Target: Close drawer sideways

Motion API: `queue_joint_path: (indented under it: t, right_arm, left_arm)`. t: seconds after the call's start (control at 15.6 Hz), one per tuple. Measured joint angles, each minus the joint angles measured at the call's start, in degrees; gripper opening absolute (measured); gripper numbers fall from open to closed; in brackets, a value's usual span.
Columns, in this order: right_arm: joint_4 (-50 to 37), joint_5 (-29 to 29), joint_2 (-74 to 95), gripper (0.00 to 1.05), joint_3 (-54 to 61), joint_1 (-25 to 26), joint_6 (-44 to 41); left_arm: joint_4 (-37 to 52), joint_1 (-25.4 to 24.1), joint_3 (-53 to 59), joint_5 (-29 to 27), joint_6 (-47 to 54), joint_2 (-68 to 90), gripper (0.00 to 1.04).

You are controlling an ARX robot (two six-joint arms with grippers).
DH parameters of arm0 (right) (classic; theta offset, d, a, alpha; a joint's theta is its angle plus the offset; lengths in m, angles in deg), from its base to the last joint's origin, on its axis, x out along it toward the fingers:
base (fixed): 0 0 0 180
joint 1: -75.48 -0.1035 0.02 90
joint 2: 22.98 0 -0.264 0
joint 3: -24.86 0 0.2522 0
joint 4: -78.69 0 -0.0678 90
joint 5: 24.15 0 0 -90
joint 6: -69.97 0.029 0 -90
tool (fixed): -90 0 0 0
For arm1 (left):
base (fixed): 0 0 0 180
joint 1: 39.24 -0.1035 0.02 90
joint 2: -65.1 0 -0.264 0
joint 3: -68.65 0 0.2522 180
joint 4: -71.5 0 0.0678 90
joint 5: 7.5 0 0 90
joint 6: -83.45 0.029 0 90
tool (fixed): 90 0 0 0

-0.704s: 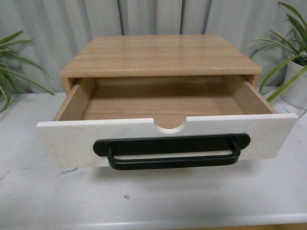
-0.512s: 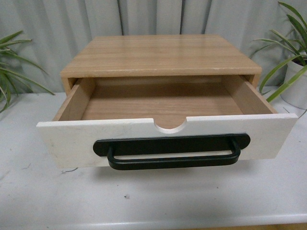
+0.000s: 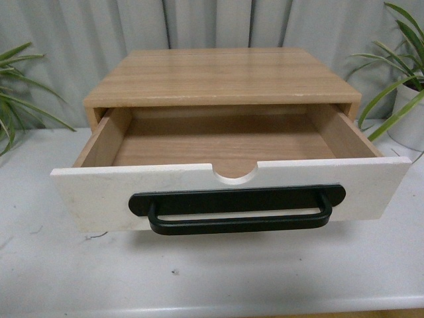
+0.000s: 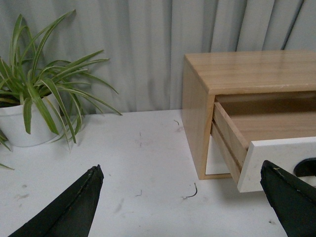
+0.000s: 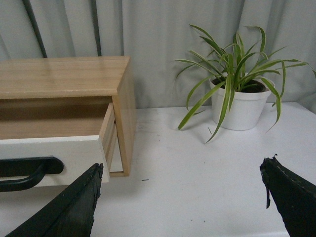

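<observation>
the drawer [image 3: 225, 149] juts open from the wood cabinet [image 3: 222, 76], bare wood bottom showing; left fingers [image 4: 74, 207] and right fingers [image 5: 74, 207] spread wide, holding nothing.

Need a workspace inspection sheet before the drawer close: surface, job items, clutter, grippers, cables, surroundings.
Surface: white table, scuffed, faint marks.
Job's things: drawer pulled well out of the wooden cabinet; black bar handle untouched; nothing seen inside.
Clutter: thread-like scrap on the table by the cabinet's left side; a few dark specks.
Grippers: left gripper and right gripper both open, holding nothing, clear of the drawer.
Cables: nothing seen.
Surroundings: left plant, right plant, grey curtain behind.
</observation>
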Motion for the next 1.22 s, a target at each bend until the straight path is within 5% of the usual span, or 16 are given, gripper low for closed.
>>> queue_joint_path:
  t: [0.58, 0.64, 0.7, 0.77, 0.96, 1.02, 1.22]
  right_arm:
    - [0.0, 0.0, 0.0, 0.98, 0.0, 0.0, 0.0]
    - [5.5, -4.6, 4.1, 0.98, -2.1, 2.4, 5.4]
    - [-0.2, -6.9, 15.3, 0.98, -5.1, 6.4, 12.9]
    - [-9.8, -6.7, 24.5, 0.98, -9.0, 6.7, 15.9]
    - [-26.0, -6.1, 50.1, 0.98, -21.2, 0.6, 0.9]
    - [-25.5, -6.5, 55.6, 0.98, -24.4, -1.9, -9.2]
    - [-24.9, -6.5, 58.0, 0.98, -25.8, -3.2, -16.4]
  left_arm:
    - [0.0, 0.0, 0.0, 0.0, 0.0, 0.0, 0.98]
    - [-11.6, 2.7, -4.0, -7.0, -5.4, 4.9, 0.98]
    - [-19.6, 3.1, -10.0, -12.9, -12.4, 15.1, 0.98]
    - [-16.1, 1.2, -12.8, -14.6, -18.1, 21.9, 0.98]
    - [3.3, 8.5, -22.4, -16.0, -5.2, 42.2, 0.98]
    - [8.1, 12.0, -25.0, -16.9, 5.1, 47.5, 0.98]
    - [9.7, 14.4, -26.4, -17.2, 12.9, 50.1, 0.98]
